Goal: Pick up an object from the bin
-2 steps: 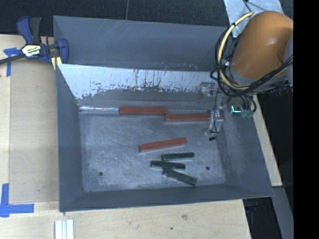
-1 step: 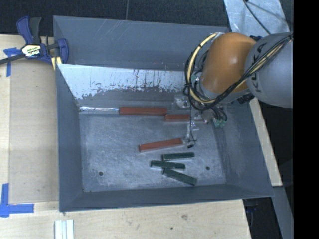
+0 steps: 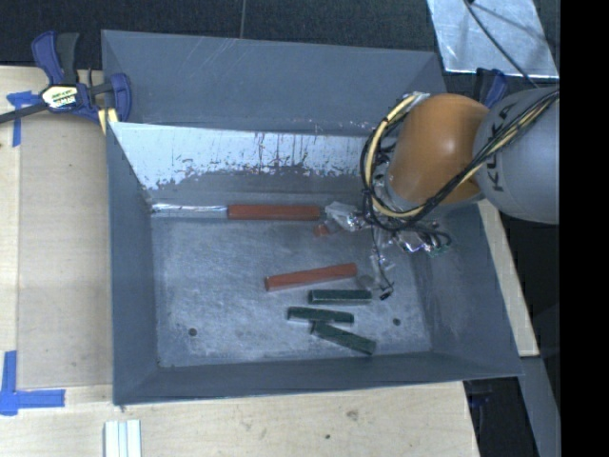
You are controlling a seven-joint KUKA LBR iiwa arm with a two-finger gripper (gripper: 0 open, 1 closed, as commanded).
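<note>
My gripper (image 3: 383, 276), open or closed I cannot tell, hangs over the close right ends of the red-brown bar (image 3: 311, 277) and a dark green bar (image 3: 340, 296) mid-bin, so I may catch both

Nothing can be read for certain: the markings are a small label on the blue clamp and a scrap of dark lettering (image 3: 495, 166) on the grey arm casing (image 3: 528, 174), just right of the orange cover (image 3: 433, 150), partly hidden by black and yellow cables (image 3: 514, 129), its letters too broken to make out.
</note>
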